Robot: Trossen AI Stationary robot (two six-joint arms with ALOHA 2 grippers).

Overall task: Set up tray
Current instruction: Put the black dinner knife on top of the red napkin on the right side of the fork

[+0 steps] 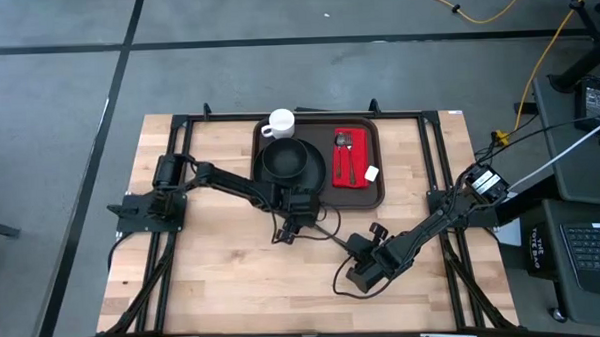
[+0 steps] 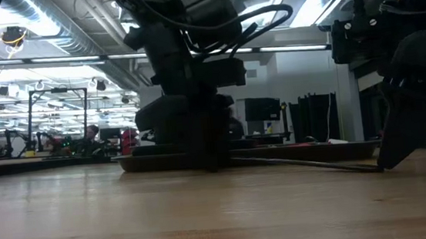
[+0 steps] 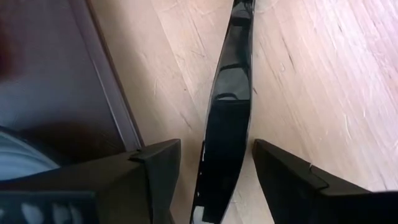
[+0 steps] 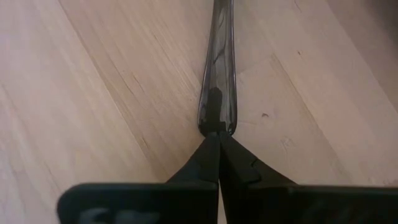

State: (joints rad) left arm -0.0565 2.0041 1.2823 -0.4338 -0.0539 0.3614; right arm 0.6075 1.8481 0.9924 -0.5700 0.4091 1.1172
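Your left gripper stands with its fingers about half open, one on each side of a slim, glossy black utensil handle lying on the wood just outside the tray's near rim; the fingers do not touch it in the left wrist view. From above, that gripper hangs over the near edge of the tray beside the black plate. Your right gripper is clenched, its two fingertips pressed together, the tip right at the end of a shiny black handle on the table. Whether it pinches that end or only meets it, you cannot tell. From above, the right gripper sits near the front of the table, well apart from the tray.

The dark brown tray lies at the far middle of the table. In it you see a round black plate on its left half, a white mug at its far left corner, and a red napkin on its right half with cutlery laid on it and a small white tag at its edge.

The table is light butcher-block wood with black rails down both sides. Around it is grey floor with dark lines, a yellow cable, and a laptop on a stand to the right. The low view looks into a workshop with ceiling lights.

The tray's long axis runs left to right across the table, parallel to the far edge.
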